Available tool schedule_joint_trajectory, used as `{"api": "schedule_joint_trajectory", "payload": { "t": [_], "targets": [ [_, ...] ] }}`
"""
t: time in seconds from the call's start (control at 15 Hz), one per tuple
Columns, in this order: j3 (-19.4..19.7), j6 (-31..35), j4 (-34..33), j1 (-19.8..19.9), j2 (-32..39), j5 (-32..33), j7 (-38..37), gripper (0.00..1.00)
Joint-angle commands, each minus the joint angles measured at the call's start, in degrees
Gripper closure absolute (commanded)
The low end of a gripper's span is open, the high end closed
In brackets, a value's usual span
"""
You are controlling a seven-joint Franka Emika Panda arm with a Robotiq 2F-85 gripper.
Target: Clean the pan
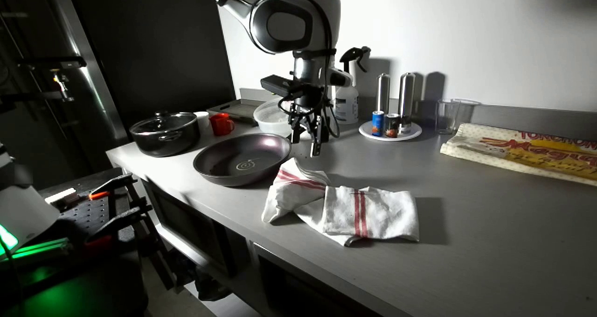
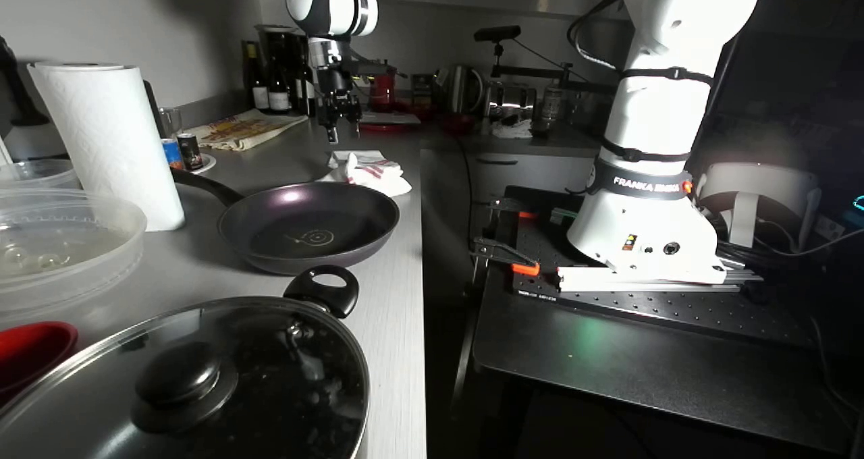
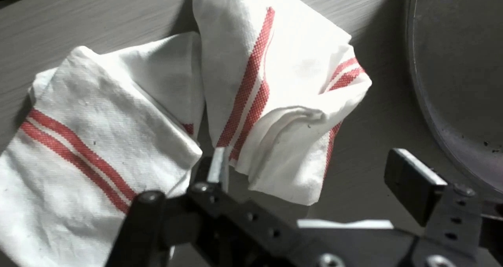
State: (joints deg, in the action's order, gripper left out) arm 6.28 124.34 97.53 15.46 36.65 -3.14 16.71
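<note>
The pan (image 1: 219,178) rests flat on the counter, dark inside with a pale spiral mark at its centre. Its long handle (image 2: 210,185) points back toward the wall. In the wrist view part of the pan (image 3: 459,78) enters at the right, with a few dark specks inside. Beside it lies a crumpled white cloth (image 3: 271,98) with red stripes, bunched at one end and folded flat at the other. My gripper (image 1: 305,144) hangs above the counter behind the cloth. Its fingers stand wide apart in the wrist view, open, with nothing held between them.
A lidded black pot (image 1: 165,137), red cup (image 1: 220,125) and clear plastic bowl (image 1: 269,121) stand around the pan. Behind are a spray bottle (image 1: 346,107) and a paper towel roll (image 2: 108,148). A white plate (image 1: 413,134) holds small cans. A printed cloth (image 1: 522,151) lies farther along.
</note>
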Motion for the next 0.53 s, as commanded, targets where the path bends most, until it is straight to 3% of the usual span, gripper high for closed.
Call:
{"api": "schedule_joint_trajectory", "payload": {
  "t": [0.0,0.47],
  "targets": [
    [-0.65,1.55,-3.57,0.69,3.72,-0.64,-1.90,0.00],
    [-0.64,2.25,-6.03,0.64,7.78,-0.47,-4.54,0.00]
  ]
}}
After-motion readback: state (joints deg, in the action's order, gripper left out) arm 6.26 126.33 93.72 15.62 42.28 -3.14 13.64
